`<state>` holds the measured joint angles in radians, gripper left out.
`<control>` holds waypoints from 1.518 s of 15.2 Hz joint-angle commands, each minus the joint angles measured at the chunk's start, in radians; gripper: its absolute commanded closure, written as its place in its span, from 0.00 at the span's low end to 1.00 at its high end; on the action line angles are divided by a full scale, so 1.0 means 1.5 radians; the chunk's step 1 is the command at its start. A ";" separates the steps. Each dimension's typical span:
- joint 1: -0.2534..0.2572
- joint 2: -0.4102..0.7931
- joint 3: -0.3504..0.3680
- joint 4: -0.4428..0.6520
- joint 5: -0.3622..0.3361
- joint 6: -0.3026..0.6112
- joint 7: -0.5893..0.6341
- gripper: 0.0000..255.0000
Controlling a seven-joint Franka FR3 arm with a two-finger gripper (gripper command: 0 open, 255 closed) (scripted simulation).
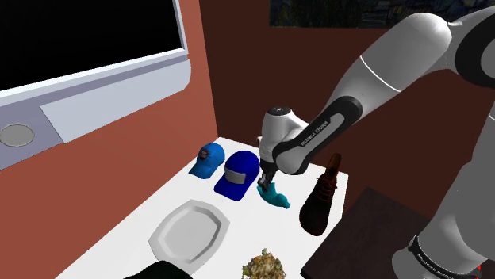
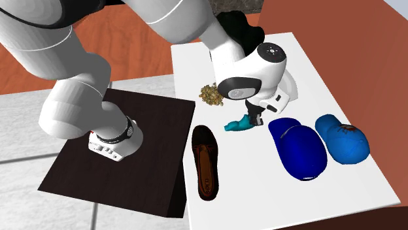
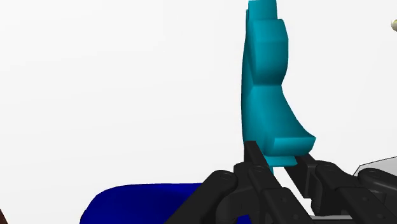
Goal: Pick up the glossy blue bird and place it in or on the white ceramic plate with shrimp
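Table (image 1: 238, 210) contents, shoulder view, left to right: white plate (image 1: 190, 231), light blue cap (image 1: 208, 159), dark blue cap (image 1: 238, 174), teal bird (image 1: 278, 196), brown shoe (image 1: 320, 200). Gripper (image 1: 268, 184) fingers are clamped on the teal bird's end, low over the table, just beside the dark blue cap and well apart from the white plate.

A white counter (image 1: 247, 220) carries a light blue cap (image 1: 208, 160) just beside a dark blue cap (image 1: 238, 174), a brown shoe (image 1: 321, 198) near one edge, an eight-sided white plate (image 1: 189, 231) and a brownish-green clump (image 1: 266, 265). A teal bird (image 1: 275, 196) sits between the dark cap and the shoe; whether it touches the surface cannot be told.
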<state>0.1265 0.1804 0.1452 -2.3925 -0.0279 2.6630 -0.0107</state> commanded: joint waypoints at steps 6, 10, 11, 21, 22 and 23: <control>-0.003 -0.055 0.005 0.006 0.016 -0.061 -0.010 1.00; -0.004 -0.081 0.006 0.012 0.023 -0.093 -0.015 1.00; 0.005 -0.094 0.013 0.000 0.023 -0.092 0.000 1.00; 0.089 -0.195 0.102 -0.084 0.040 -0.106 0.161 1.00; 0.098 -0.202 0.112 -0.088 0.042 -0.109 0.178 1.00; 0.107 -0.209 0.122 -0.092 0.045 -0.112 0.195 1.00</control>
<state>0.2736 -0.1133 0.3139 -2.5212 0.0326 2.5049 0.2571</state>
